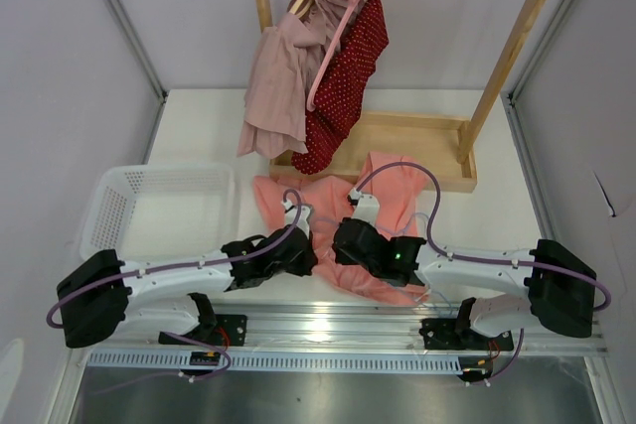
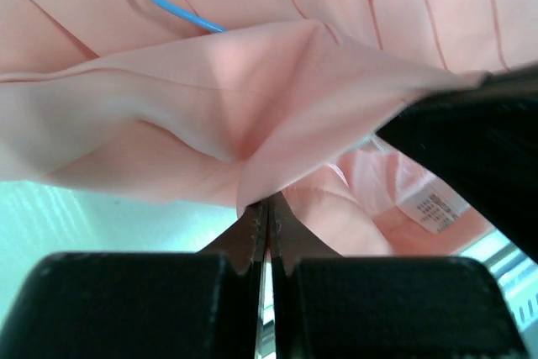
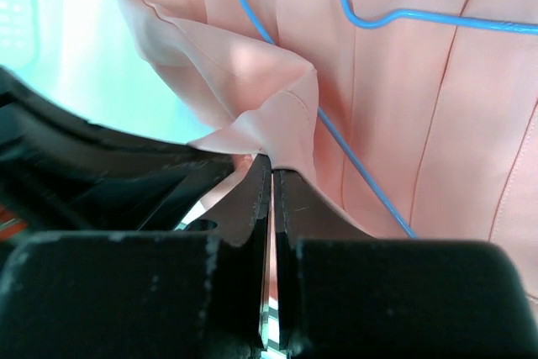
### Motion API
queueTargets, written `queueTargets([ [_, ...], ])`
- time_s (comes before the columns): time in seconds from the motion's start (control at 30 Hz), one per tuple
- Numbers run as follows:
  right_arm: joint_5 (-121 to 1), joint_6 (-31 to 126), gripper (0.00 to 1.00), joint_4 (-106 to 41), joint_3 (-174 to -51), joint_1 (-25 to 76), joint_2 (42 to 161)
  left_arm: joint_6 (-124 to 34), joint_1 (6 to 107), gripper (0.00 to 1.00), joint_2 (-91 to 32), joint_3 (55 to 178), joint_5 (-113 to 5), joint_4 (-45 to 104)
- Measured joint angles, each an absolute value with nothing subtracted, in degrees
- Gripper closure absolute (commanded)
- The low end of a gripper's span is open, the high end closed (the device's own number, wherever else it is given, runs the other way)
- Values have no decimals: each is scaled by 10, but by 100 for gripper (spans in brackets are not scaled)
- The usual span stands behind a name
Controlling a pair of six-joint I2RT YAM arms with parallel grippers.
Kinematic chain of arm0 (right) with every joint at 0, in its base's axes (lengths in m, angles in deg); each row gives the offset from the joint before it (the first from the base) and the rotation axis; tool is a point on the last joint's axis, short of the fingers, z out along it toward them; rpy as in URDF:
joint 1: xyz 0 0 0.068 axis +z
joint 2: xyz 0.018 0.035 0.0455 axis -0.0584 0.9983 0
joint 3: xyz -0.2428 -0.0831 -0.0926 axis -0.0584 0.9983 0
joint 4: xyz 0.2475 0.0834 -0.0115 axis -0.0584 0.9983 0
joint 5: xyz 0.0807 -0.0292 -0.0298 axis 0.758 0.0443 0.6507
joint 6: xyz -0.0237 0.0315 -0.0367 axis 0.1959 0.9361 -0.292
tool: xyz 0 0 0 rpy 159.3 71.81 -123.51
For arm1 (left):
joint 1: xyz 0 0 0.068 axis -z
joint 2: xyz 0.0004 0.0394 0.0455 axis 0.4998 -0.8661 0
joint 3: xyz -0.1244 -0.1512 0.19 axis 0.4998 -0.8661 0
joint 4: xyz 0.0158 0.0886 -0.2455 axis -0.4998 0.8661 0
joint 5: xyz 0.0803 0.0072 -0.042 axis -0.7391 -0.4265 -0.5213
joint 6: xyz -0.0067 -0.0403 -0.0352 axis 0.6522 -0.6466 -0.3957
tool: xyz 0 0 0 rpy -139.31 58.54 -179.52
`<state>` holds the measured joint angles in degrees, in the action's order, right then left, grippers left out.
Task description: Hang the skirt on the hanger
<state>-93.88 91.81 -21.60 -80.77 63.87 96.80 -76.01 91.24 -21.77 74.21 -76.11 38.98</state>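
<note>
The salmon-pink pleated skirt (image 1: 390,198) lies spread on the table in front of the rack. Its near edge is bunched up between my two grippers. My left gripper (image 1: 304,245) is shut on a fold of the skirt (image 2: 252,115), pinched at the fingertips (image 2: 267,208). My right gripper (image 1: 344,239) is shut on a folded skirt edge (image 3: 277,115). The thin light-blue hanger (image 3: 370,18) lies on top of the skirt, a rounded end to the left in the right wrist view. Part of its wire also shows in the left wrist view (image 2: 178,11). A white care label (image 2: 433,208) shows under the lifted fold.
A white plastic basket (image 1: 149,208) stands at the left. A wooden clothes rack (image 1: 467,161) stands at the back, carrying a dusty mauve garment (image 1: 283,76) and a dark red dotted garment (image 1: 348,76) on a pink hanger (image 1: 343,22). The two wrists sit very close together.
</note>
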Motion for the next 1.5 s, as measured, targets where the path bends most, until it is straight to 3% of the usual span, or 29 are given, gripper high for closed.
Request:
queueTargets([
  [0.1,-939,918,100,-218,-808,639,968,-748,912,83,-195,737,-759,389],
  [0.37,-938,919,100,-218,-808,652,968,-711,915,76,-190,733,-752,351],
  [0.5,-938,919,100,-218,-808,657,970,-696,920,68,-191,733,-753,328],
  [1.07,-938,919,100,-213,-816,659,980,-667,962,62,-224,733,-804,298],
  [1.5,-938,919,100,-213,-816,659,980,-666,972,66,-242,734,-858,289],
])
